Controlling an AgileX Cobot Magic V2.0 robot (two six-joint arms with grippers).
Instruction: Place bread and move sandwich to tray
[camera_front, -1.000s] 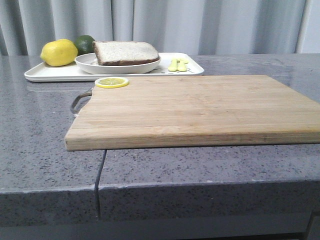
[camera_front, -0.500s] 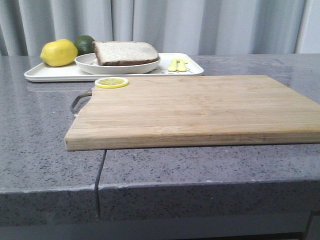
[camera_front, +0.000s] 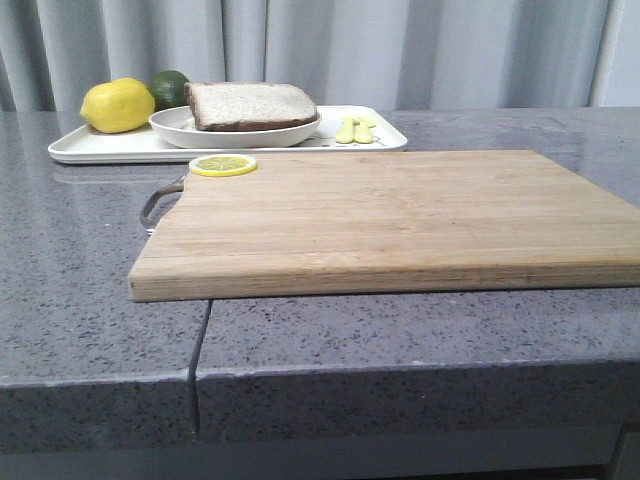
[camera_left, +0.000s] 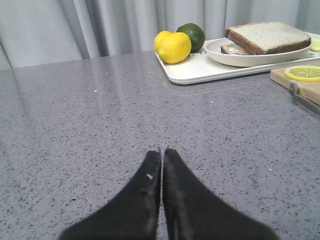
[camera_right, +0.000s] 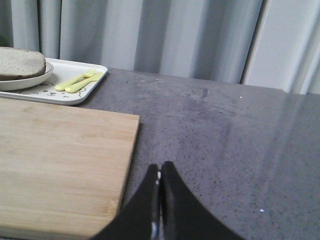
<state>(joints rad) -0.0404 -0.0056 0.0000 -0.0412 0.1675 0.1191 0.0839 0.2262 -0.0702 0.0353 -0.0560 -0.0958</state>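
The sandwich (camera_front: 250, 106) is sitting on its round white plate (camera_front: 180, 127), and the plate is resting on the tray (camera_front: 95, 148) at the far left corner of the counter (camera_front: 70, 260). The top bread slice is lying askew on it, but the job looks just about done. A lemon (camera_front: 118, 105) and a lime (camera_front: 168, 87) are sitting at the left end of the tray, and a small yellow fork and spoon (camera_front: 357, 130) are lying at its right end. The wooden cutting board (camera_front: 400, 215) is lying in the middle of the counter with only a lemon slice (camera_front: 223, 165) on its far left corner. The left gripper (camera_left: 162, 152) is hanging over the bare counter, pressed closed and holding nothing. The right gripper (camera_right: 159, 172) is hanging near the right edge of the board, also pressed closed and holding nothing. To finish well, both arms should keep away from the tray so nothing is bumping the plate.
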